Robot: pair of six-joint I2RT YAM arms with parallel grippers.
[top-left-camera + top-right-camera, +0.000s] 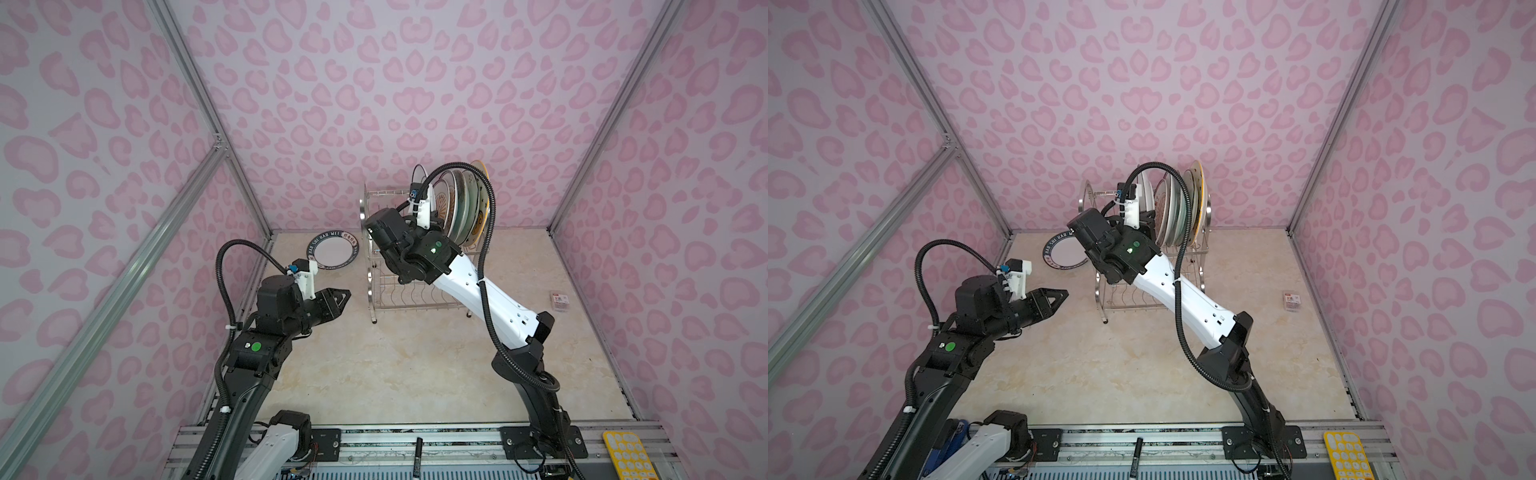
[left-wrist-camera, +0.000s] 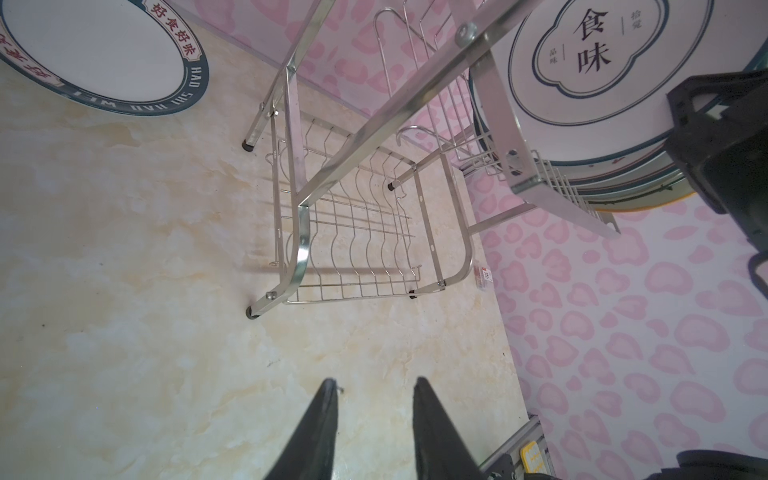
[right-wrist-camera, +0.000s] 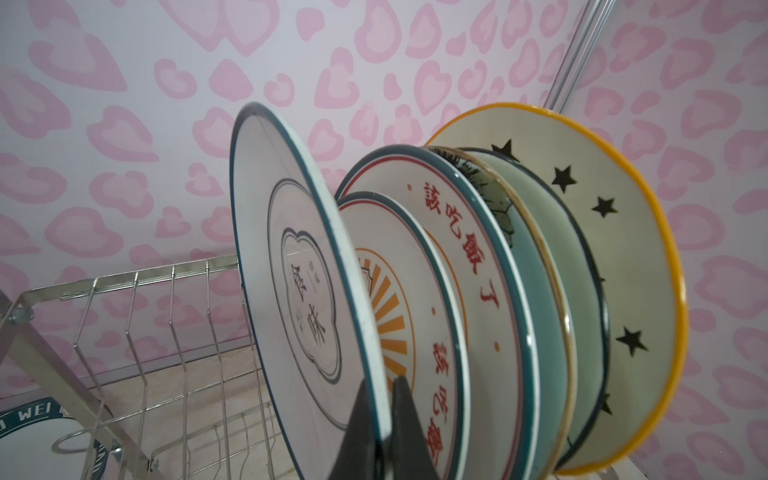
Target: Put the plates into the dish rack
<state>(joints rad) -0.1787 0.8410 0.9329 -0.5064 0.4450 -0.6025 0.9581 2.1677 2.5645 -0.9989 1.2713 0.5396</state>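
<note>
Right claw pinched tight on the near rim of the black-ringed plate. That plate is upright over the dish rack upper tier, at the left end of the row; can't tell if it sits in a slot. Five plates stand on edge in the rack to its right, with the orange-rimmed star plate last. Navy-lettered plate lies flat on the bench just left of the rack. Left claw is narrowly parted and empty, over the bench in front of the rack's left side.
</note>
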